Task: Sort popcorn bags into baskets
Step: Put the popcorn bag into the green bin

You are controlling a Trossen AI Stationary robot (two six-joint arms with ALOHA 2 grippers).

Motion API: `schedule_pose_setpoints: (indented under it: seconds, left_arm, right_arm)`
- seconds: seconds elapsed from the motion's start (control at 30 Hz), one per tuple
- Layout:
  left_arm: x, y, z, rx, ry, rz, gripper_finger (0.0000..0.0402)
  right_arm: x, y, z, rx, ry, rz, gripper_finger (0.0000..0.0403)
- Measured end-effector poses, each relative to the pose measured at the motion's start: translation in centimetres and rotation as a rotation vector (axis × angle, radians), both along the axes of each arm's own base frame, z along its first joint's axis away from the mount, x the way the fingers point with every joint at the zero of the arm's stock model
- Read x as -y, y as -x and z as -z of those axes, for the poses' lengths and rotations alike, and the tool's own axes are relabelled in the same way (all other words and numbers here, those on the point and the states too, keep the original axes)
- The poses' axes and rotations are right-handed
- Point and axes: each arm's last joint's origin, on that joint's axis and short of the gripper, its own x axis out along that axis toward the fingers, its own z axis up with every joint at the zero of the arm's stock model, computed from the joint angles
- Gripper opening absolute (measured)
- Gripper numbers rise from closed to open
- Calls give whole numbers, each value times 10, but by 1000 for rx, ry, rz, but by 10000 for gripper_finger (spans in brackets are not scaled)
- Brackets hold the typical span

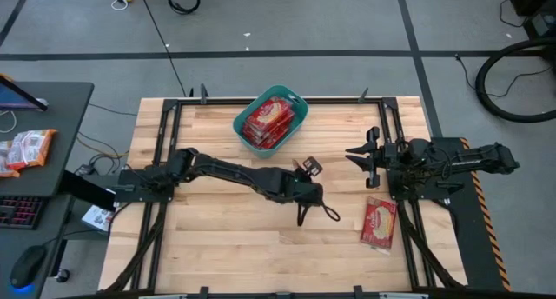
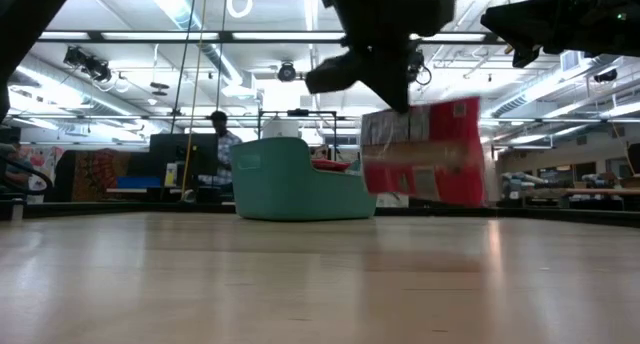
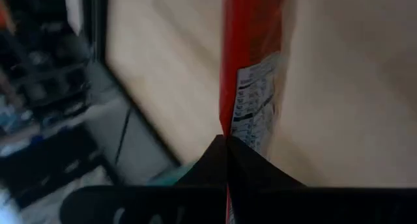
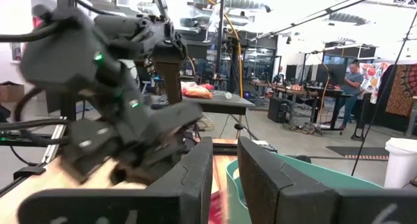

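Red bag [image 3: 251, 87] is clamped edge-on in the left claw [image 3: 226, 140] — fingers meet on one thin edge, the rest of the bag runs out past the tips unsupported. In the low view the bag [image 2: 425, 152] hangs off the table [image 1: 217, 247], below the claw and in the air.

Tub [image 1: 270, 119] sits well beyond the left claw, across the table; it already holds several red bags. One more bag [image 1: 380, 222] lies flat on the table off to the claw's far side, just under the right arm.

Right claw [image 1: 367, 159] is parked by the table's right edge, fingers apart, holding nothing.

Risks, as I judge them:
- Pinch is on an edge only — a fast swing could make the slick film slide out and drop short of the tub.
- Bag dangles low; it could catch the tub rim and tip or shove the tub.
- Tub is filling up, so a release from too high may bounce the bag off the stack and over the side.
- The right arm is close to the loose bag; the left arm reaching for it risks contact.
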Motion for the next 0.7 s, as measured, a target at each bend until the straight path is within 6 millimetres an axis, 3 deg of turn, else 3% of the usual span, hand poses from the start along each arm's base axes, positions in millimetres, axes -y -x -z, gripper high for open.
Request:
schedule_pose_setpoints:
  seconds: [0.3, 0.57, 0.63, 0.7]
  left_arm:
    - [-49, 11, -38, 188, -8, -264, 1]
    - [-112, 36, -75, 345, 28, -538, 1]
    - [-125, 40, -75, 351, 103, -580, 1]
    - [-132, 40, -73, 345, 282, -577, 2]
  right_arm:
    - [0, 0, 0, 0, 0, 1, 78]
    - [0, 0, 0, 1, 0, 0, 78]
    - [0, 0, 0, 0, 0, 0, 78]
    - [0, 0, 0, 0, 0, 1, 78]
